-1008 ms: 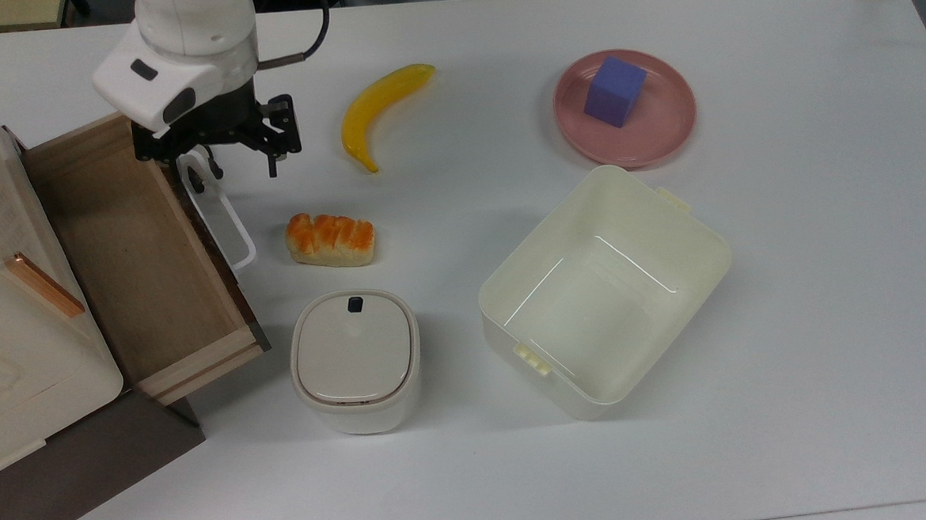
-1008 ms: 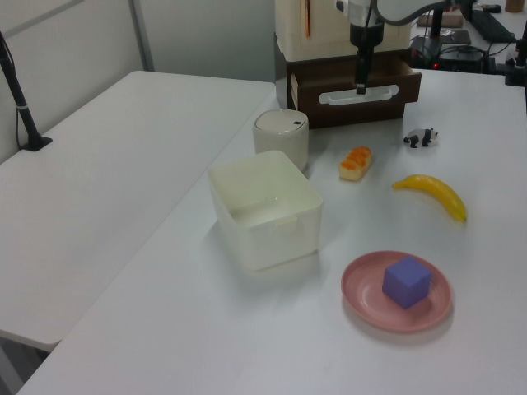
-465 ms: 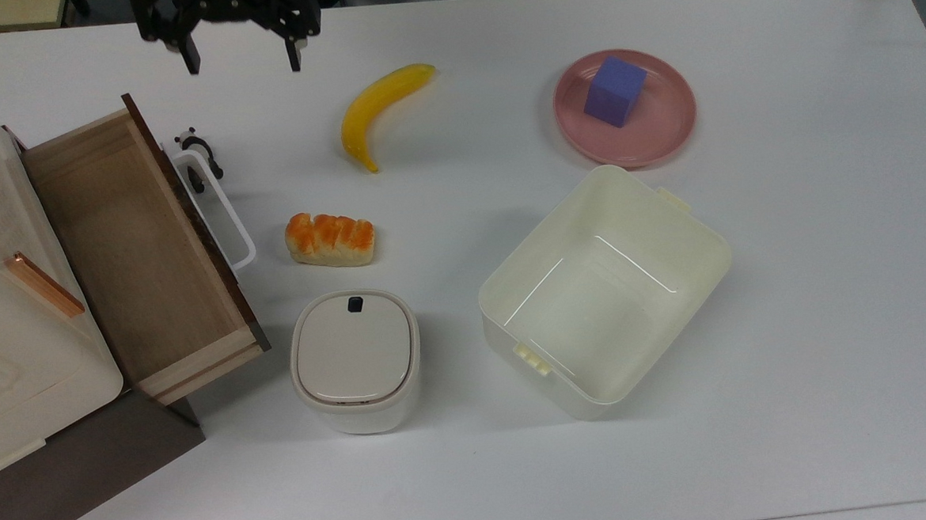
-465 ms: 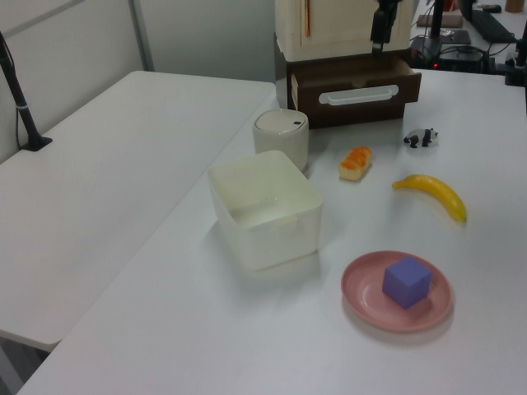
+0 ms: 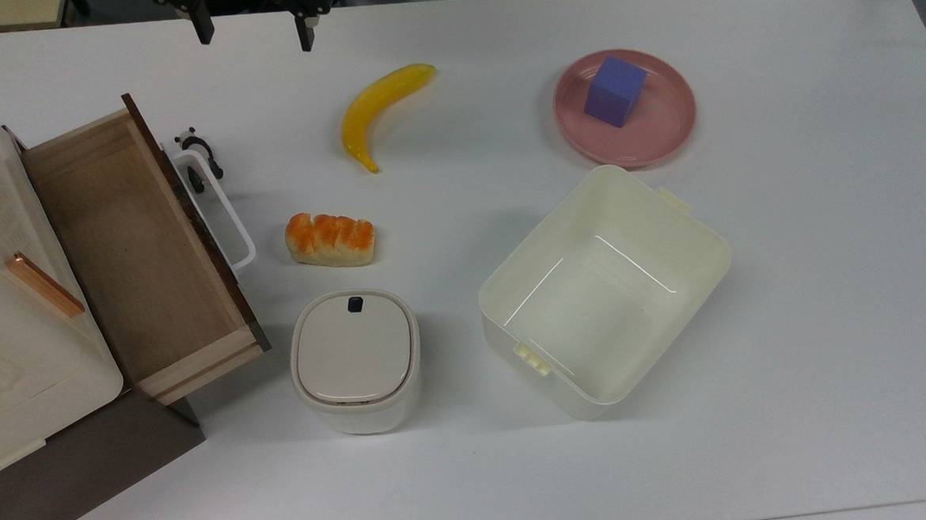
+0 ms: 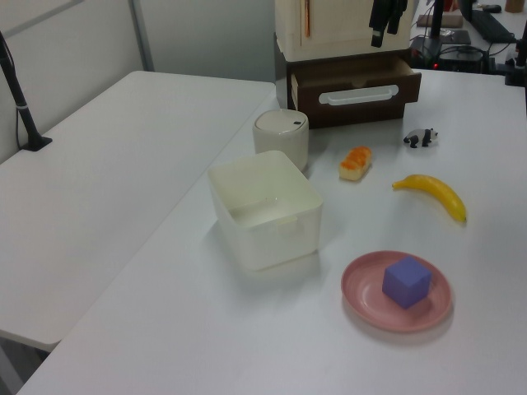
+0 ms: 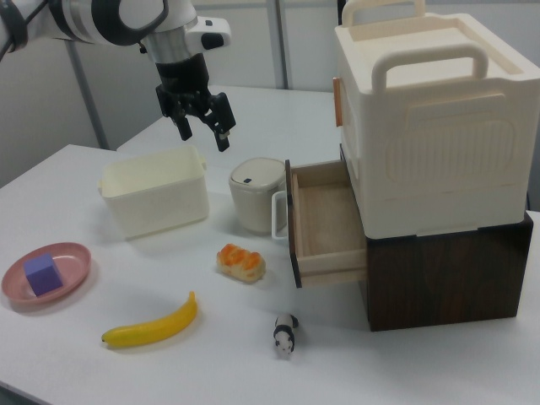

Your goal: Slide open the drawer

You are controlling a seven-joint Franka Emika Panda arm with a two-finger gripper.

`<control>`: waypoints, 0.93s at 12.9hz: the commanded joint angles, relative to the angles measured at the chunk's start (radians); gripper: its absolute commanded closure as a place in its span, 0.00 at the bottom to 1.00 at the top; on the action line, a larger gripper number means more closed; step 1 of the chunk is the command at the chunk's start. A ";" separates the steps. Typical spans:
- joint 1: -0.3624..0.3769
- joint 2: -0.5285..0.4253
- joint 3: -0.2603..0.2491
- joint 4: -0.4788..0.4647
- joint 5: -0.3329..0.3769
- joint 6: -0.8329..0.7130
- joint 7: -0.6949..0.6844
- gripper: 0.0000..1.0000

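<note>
The drawer [image 5: 142, 253] stands pulled well out of the dark brown cabinet [image 7: 447, 278], beneath the cream box with a copper strip [image 5: 5, 300]. Its light plywood floor is bare in the top view and in the right view, and its white bar handle [image 5: 219, 209] juts from the dark front panel toward the bread loaf [image 5: 329, 239].

The gripper [image 7: 201, 126] hangs high above the table, well apart from the drawer, its two fingers spread and nothing between them. In the right view it sits up and away from the handle, above the cream plastic bin [image 7: 154, 202]; in the top view its fingertips show at the upper edge, beyond the small panda figure [image 5: 191, 139] that stands just beside the drawer's front corner.

Judging from how far the drawer already stands out, the opening looks done, and the step in hand is most likely the retreat. To finish it well, the arm should lift clear and stay above the handle's height, so that no finger catches the bar and nudges the drawer back in or skews it on its runners. If more travel were wanted, the fingers would have to come down around the bar near its middle and pull straight along the drawer's sliding direction. An off-centre pull may twist the front panel and could also sweep the panda figure or the lidded white container [image 5: 355, 359] near the drawer's other corner.
</note>
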 commanded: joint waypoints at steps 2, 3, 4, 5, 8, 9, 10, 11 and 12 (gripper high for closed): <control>0.020 -0.026 -0.005 -0.030 0.019 -0.011 0.095 0.00; 0.020 -0.027 -0.005 -0.028 0.026 -0.012 0.097 0.00; 0.020 -0.027 -0.005 -0.027 0.030 -0.018 0.112 0.00; 0.020 -0.027 -0.005 -0.027 0.030 -0.017 0.118 0.00; 0.014 -0.027 -0.008 -0.021 0.035 -0.014 0.111 0.00; 0.014 -0.027 -0.008 -0.021 0.035 -0.017 0.114 0.00; 0.014 -0.027 -0.008 -0.021 0.033 -0.017 0.115 0.00; 0.014 -0.027 -0.008 -0.021 0.035 -0.018 0.114 0.00; 0.014 -0.029 -0.008 -0.021 0.035 -0.018 0.115 0.00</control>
